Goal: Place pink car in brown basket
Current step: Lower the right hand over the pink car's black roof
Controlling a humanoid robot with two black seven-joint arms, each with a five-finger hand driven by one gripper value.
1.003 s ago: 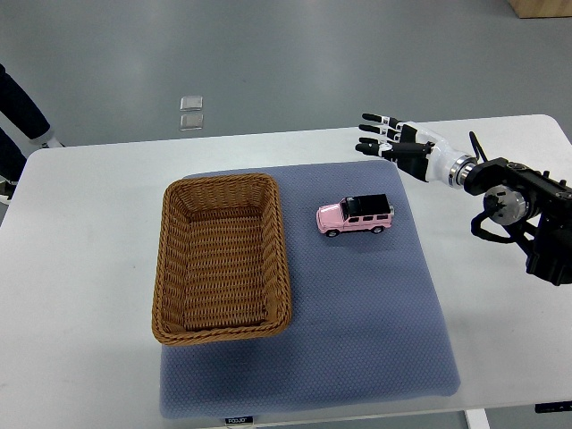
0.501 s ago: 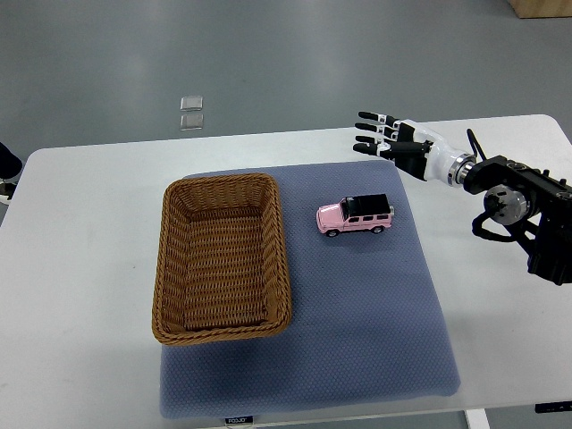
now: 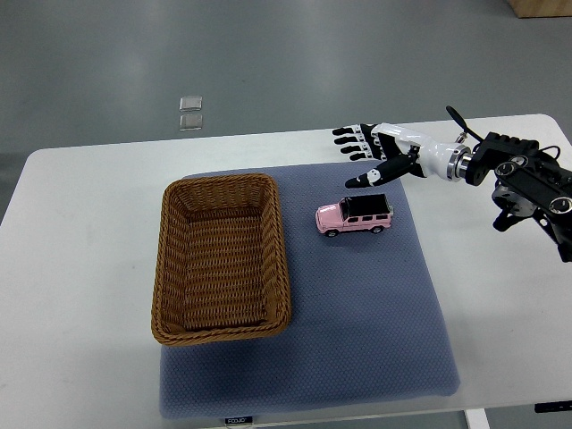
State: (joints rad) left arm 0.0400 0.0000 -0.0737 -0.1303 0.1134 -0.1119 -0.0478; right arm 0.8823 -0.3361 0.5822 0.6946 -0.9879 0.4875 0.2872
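Your right hand point(image 3: 374, 154) hovers with its fingers spread wide and nothing in its grasp, thumb pointing down toward the roof of the pink car point(image 3: 355, 214). That car sits upright on the blue mat point(image 3: 357, 322), just beside and below the hand in the picture, toward the far side of the mat. Its long axis runs left to right across the view, nose toward the brown basket point(image 3: 222, 257), black roof nearest your thumb. Only the right arm shows, so this hand is the one to use. You likely need to drop and close across the car's short width, gripping its two long sides. From there the basket lies to the left, apart from the car and empty.
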